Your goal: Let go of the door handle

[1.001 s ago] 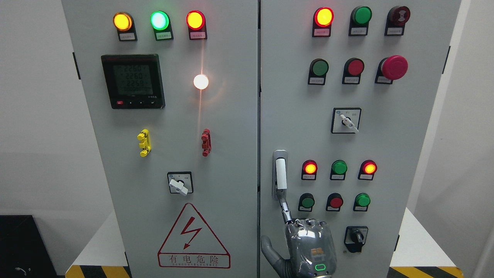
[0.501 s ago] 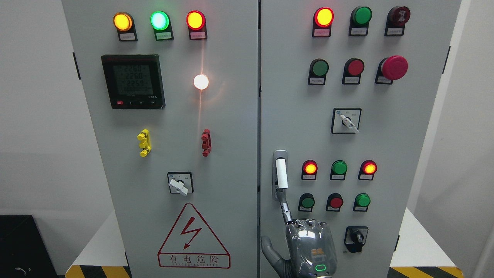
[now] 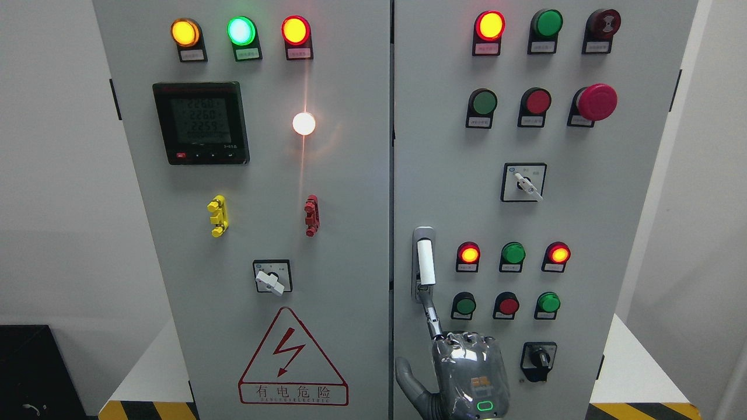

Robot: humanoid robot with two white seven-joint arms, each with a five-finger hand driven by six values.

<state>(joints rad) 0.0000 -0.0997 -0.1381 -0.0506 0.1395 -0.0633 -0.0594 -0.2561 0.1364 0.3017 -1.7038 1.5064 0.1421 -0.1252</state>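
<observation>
Head view: barely any change since a second ago. Right hand (image 3: pixel 467 367) sunk a trace lower, index finger (image 3: pixel 430 318) still straight up with its tip at the lower end of the white door handle (image 3: pixel 425 262), left side of the right cabinet door (image 3: pixel 583 192). Nothing gripped: thumb (image 3: pixel 408 376) out to the side, other fingers tucked behind the knuckles. Release apparently almost done; only the fingertip left to draw off.

Door seam (image 3: pixel 391 233) just left of the handle, green button (image 3: pixel 465 304) close on the right, black rotary switch (image 3: pixel 538 359) beside the knuckles. Freest way out: down and back, away from the cabinet door.
</observation>
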